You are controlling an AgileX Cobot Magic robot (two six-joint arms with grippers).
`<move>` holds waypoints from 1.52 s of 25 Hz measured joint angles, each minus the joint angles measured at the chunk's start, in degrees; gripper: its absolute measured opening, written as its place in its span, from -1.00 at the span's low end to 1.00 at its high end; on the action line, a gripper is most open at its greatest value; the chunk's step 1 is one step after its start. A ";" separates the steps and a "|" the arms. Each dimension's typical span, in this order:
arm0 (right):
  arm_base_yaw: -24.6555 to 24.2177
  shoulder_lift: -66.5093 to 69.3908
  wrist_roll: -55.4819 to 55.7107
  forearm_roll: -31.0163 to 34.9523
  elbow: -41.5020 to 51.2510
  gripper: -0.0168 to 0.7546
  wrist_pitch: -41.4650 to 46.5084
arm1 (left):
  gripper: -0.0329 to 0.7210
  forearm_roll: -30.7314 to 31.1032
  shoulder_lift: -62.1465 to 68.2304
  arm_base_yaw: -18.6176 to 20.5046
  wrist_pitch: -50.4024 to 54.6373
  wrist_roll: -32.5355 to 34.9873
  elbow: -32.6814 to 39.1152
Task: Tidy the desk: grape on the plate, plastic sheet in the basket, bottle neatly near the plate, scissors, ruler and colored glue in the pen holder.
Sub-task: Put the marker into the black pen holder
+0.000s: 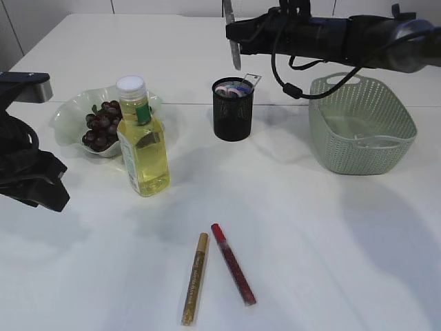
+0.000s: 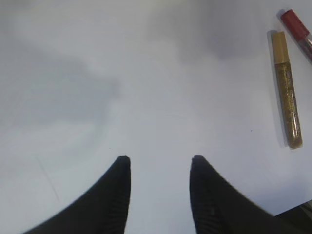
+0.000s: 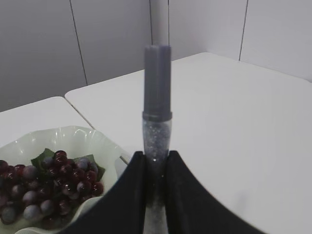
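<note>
My right gripper (image 1: pixel 235 36) is shut on a silver glitter glue tube (image 1: pixel 236 52), held above the black mesh pen holder (image 1: pixel 232 117). In the right wrist view the tube (image 3: pixel 157 97) stands upright between the jaws (image 3: pixel 156 157). The holder contains coloured handles and a clear strip (image 1: pixel 252 81). A gold glue tube (image 1: pixel 195 277) and a red one (image 1: pixel 233 263) lie at the table's front, and both show in the left wrist view (image 2: pixel 286 97) (image 2: pixel 296 25). My left gripper (image 2: pixel 160 161) is open and empty over bare table at the left (image 1: pixel 41 186). Grapes (image 1: pixel 102 125) lie on the pale green plate (image 1: pixel 69 114), with the yellow bottle (image 1: pixel 142 141) upright beside it.
A green perforated basket (image 1: pixel 362 127) stands at the right, with something clear lying inside it. The plate with grapes (image 3: pixel 53 180) shows at the left of the right gripper's view. The table's far edge runs behind the pen holder.
</note>
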 joint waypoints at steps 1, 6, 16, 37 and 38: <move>0.00 1.09 0.00 0.12 -1.43 -0.70 -0.10 | -0.12 0.00 0.00 0.00 0.00 0.00 0.00; 0.00 4.08 0.02 0.35 -4.52 -0.70 -0.32 | -0.12 0.00 0.00 0.00 0.00 0.00 0.00; 0.00 5.94 4.90 0.35 -4.63 -0.35 -0.32 | -0.12 0.00 0.00 0.00 0.00 0.00 0.00; 3.04 -12.05 88.85 -70.46 -4.76 -0.19 14.99 | -0.12 0.00 0.00 0.00 0.00 0.00 0.00; 4.14 -12.95 94.46 -75.26 -4.76 -0.19 18.77 | -0.12 0.00 0.00 0.00 0.00 0.00 0.00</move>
